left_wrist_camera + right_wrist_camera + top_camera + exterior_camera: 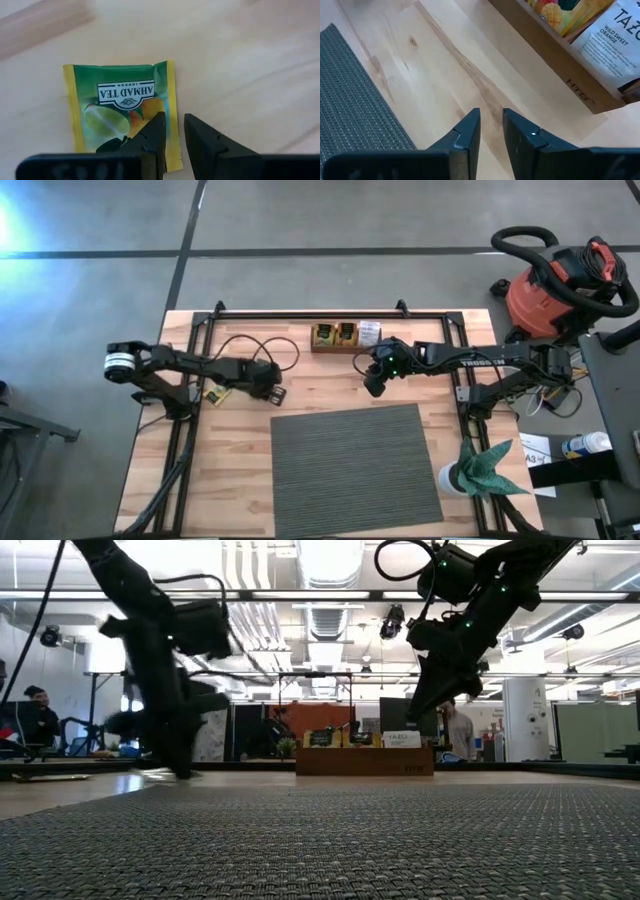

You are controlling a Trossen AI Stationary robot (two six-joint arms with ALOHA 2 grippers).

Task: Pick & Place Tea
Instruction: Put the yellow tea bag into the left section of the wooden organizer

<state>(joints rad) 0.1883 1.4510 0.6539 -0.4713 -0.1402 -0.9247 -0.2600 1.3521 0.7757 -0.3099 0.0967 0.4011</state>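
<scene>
A yellow-green tea sachet lies flat on the bare wood at the table's left, below my left arm. My left gripper points steeply down well to the right of that sachet, fingers a narrow gap apart, low at the table. More tea stands upright in the brown wooden tray at the far middle, among it a white sachet. My right gripper hangs above bare wood just in front of the tray. Its fingers are slightly apart with nothing between them. Another sachet is at my left gripper's fingers. One finger stands over the sachet's face and the other beyond its yellow edge. I cannot tell whether either fingertip touches the sachet.
A grey woven mat covers the table's near middle. A black frame runs along the far edge and down both sides. A white cup with green leaves stands at the near right. A red vacuum stands off the table.
</scene>
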